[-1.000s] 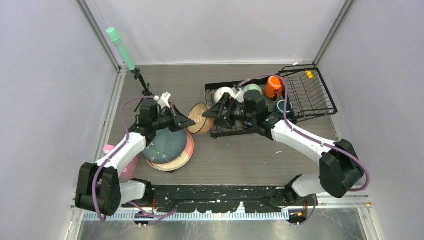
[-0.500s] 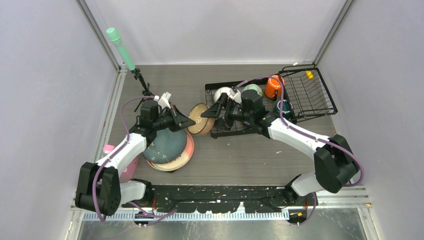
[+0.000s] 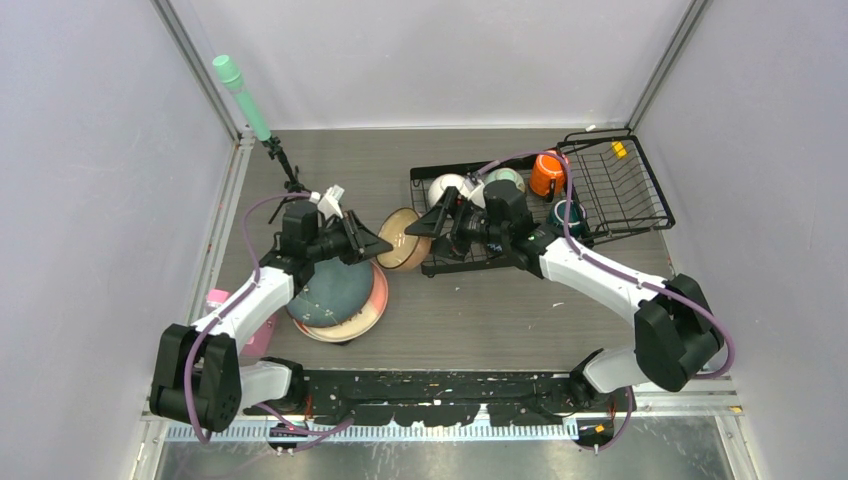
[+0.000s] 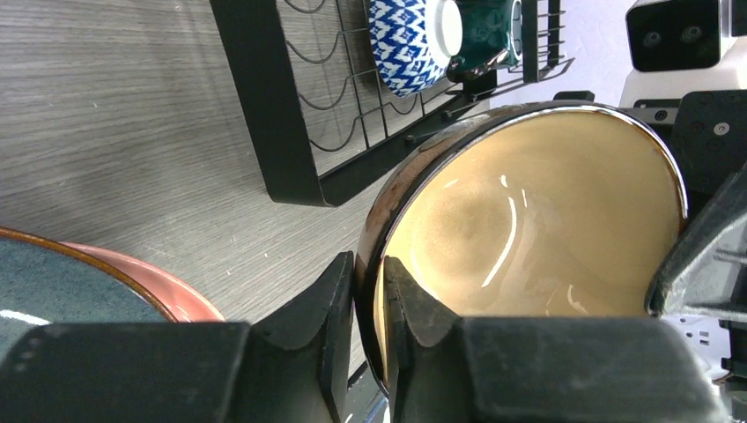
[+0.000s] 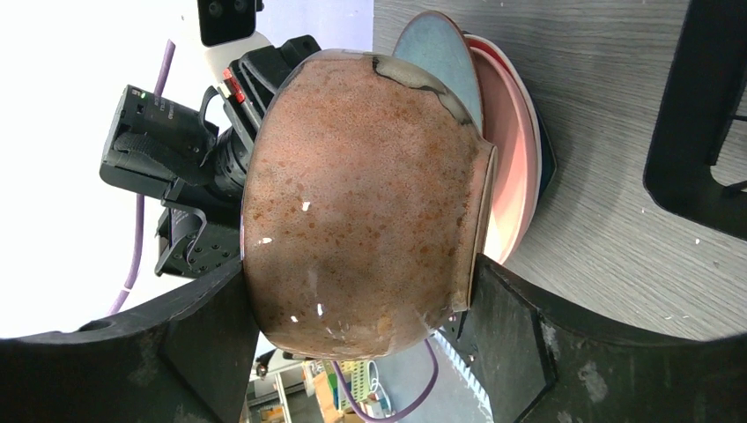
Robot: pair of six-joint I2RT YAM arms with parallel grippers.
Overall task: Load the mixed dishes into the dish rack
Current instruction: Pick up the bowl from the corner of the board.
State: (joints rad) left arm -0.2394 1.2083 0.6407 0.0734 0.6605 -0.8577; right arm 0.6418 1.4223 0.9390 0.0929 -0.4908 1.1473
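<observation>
Finding 1: the brown bowl is held on its side between the two arms, just beside the left edge of the dish rack and not inside it. Its glazed mouth faces the left arm, its speckled underside the right arm

Finding 2: the left pincer is clenched on the bowl's rim, one finger against the outer wall and one inside the mouth

Finding 3: the right pincer stands spread wide, grasping the same bowl across its depth, one finger at the foot and one at the rim

Finding 4: the rack carries the white bowl, mint-green bowl, orange mug, dark teal mug and blue-patterned bowl

Finding 5: the dark teal speckled plate lies stacked on the pink plate on the tabletop, near the left arm, apart from the rack
</observation>
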